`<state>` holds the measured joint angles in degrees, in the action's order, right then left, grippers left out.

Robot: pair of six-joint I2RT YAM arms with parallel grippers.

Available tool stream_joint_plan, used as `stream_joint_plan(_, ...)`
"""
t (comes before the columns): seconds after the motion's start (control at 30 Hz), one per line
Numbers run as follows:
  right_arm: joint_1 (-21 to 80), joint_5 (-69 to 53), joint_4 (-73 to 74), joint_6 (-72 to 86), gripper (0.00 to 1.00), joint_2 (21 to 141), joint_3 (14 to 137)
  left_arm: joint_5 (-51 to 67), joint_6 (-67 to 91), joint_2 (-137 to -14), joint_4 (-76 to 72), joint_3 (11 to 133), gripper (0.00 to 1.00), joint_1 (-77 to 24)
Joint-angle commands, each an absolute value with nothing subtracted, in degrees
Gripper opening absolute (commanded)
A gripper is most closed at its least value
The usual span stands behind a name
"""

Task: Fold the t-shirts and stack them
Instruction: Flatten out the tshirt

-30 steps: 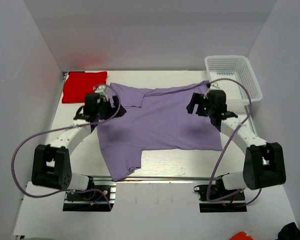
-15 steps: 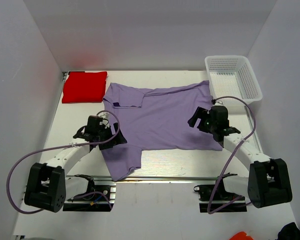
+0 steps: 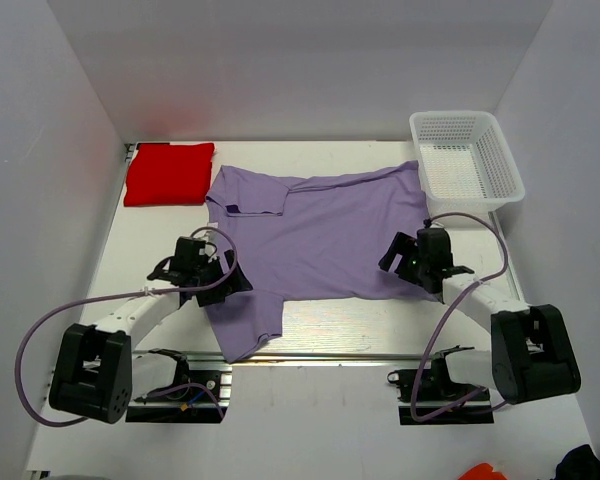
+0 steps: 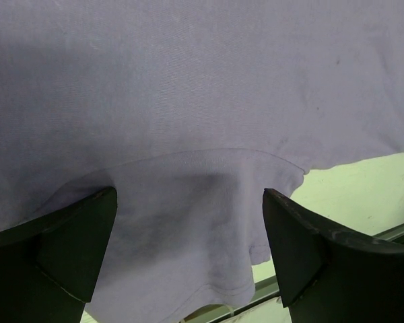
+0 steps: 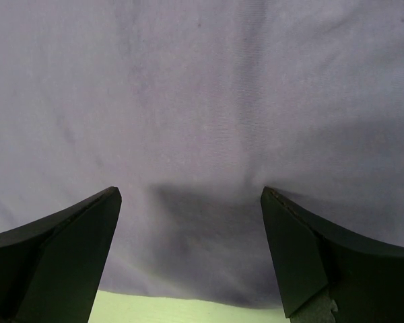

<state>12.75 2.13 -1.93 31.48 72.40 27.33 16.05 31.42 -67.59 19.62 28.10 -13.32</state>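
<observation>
Both arms are pulling back toward their bases! The left gripper [image 3: 205, 272] comes off the far shoulder of the lavender t-shirt [image 3: 325, 230] and drops in low, and now the near sleeve sits right beneath it. The right gripper [image 3: 408, 262] backs away from the far corner too, with the shirt's near hem now under it and the far cloth beyond both claws uncovered

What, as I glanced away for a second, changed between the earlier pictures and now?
The left jaws and right jaws drew back toward the arm bases, from the lavender t-shirt's far corners to its near edge, open and holding nothing. The lavender t-shirt, red t-shirt and basket stayed put.
</observation>
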Motion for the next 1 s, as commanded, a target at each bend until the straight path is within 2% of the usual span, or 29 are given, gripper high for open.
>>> stream_joint_plan(0.0, 12.57, 0.96, 4.55, 35.76, 0.91, 72.52, 22.77, 13.45, 33.84, -68.30, 28.03, 23.47, 1.00, -13.62)
stream_joint_plan(0.07, 12.83, 1.05, 6.75, 38.39, 0.91, 70.59, 21.19, 13.45, 36.63, -67.68, 30.31, 22.76, 1.00, -13.62)
stream_joint_plan(0.2, 12.75, 0.62, 12.11, 44.62, 0.91, 58.57, 15.83, 13.45, 41.56, -64.70, 34.80, 20.74, 1.00, -13.62)
stream_joint_plan(0.4, 12.66, -1.49, 22.92, 46.50, 0.91, 46.94, 15.91, 10.90, 45.53, -57.92, 44.02, 23.63, 1.00, -13.62)
stream_joint_plan(0.57, 12.83, -0.52, 23.65, 41.40, 0.91, 46.58, 20.39, 7.65, 46.05, -54.67, 46.23, 27.77, 1.00, -13.62)
stream_joint_plan(0.73, 12.83, -3.95, 12.42, 35.87, 0.91, 49.39, 24.16, 5.89, 42.64, -54.05, 34.83, 34.09, 1.00, -13.62)
stream_joint_plan(0.87, 12.92, -5.18, 5.81, 33.67, 0.91, 54.38, 29.34, 5.11, 37.81, -63.59, 22.87, 39.44, 1.00, -13.62)
stream_joint_plan(0.97, 13.10, -5.10, 3.96, 32.52, 0.91, 58.77, 32.85, 2.29, 34.83, -72.92, 21.88, 47.24, 1.00, -13.62)
